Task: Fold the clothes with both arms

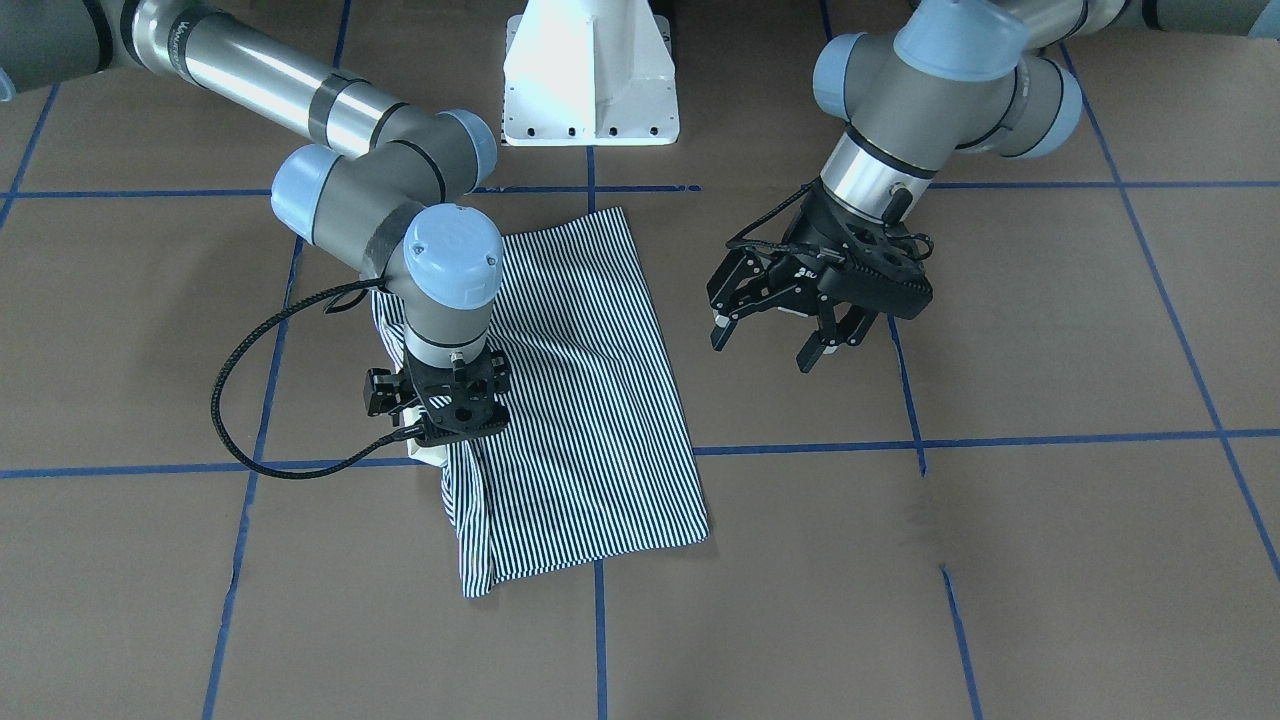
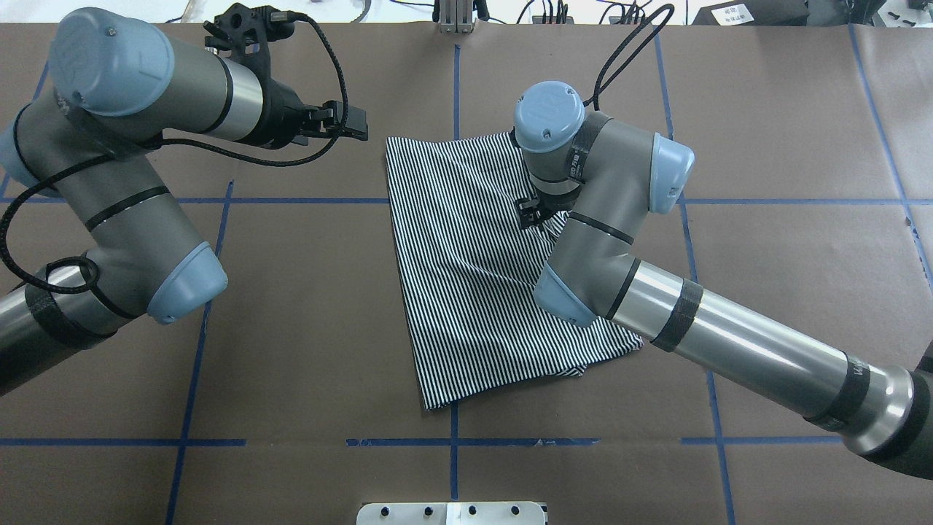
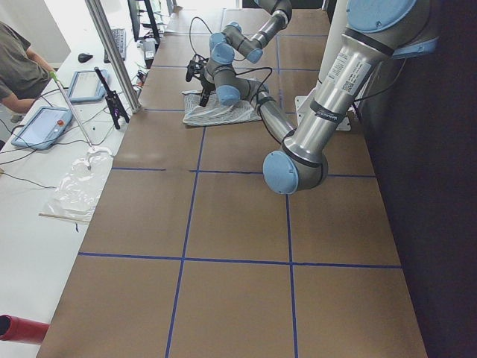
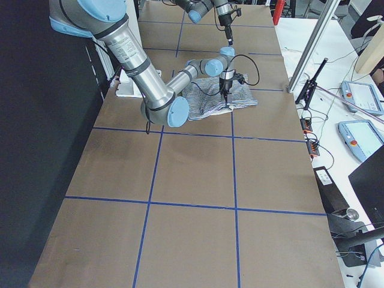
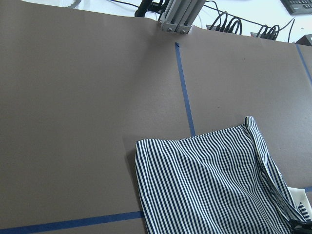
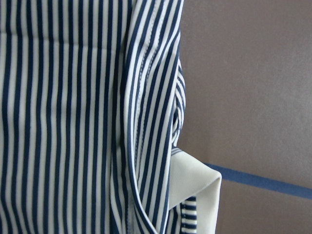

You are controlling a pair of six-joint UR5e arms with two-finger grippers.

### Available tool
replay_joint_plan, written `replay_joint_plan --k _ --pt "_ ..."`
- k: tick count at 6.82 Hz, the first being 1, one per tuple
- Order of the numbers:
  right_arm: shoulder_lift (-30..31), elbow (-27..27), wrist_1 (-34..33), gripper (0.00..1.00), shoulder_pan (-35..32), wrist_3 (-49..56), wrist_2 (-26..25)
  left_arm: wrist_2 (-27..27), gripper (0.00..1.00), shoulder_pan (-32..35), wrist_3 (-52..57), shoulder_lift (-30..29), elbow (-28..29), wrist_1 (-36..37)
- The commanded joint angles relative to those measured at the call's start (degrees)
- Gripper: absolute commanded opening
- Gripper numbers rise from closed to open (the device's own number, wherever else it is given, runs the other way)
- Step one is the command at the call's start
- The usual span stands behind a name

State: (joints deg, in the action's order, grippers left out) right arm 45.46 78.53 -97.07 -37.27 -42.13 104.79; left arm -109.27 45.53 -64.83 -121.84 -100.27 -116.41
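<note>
brown paper-covered table (image 1: 1000, 560), taped in a blue grid. the folded striped polo shirt (image 1: 600, 420) lies flat at its middle. the right gripper (image 1: 440, 410) points straight down on the shirt's edge by the cream collar (image 6: 195, 180); its grip i cannot tell. the left gripper (image 1: 765, 345) hangs beside the shirt, jaws wide apart, empty.

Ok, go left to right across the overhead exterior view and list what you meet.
Left arm → left gripper → striped polo shirt → right arm's silver forearm. The right gripper overlaps the shirt, so it is left out.
</note>
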Motion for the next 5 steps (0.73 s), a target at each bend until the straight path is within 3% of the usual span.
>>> replay_joint_plan --k 1,5 --pt "0.42 -0.13 -1.18 1.00 0.79 0.20 3.22 -0.07 1.00 0.00 -0.03 -0.06 -0.37 -0.05" --pt "0.78 -0.13 -2.50 1.00 -0.33 2.12 2.87 -0.15 1.00 0.00 -0.12 0.03 -0.81 -0.05"
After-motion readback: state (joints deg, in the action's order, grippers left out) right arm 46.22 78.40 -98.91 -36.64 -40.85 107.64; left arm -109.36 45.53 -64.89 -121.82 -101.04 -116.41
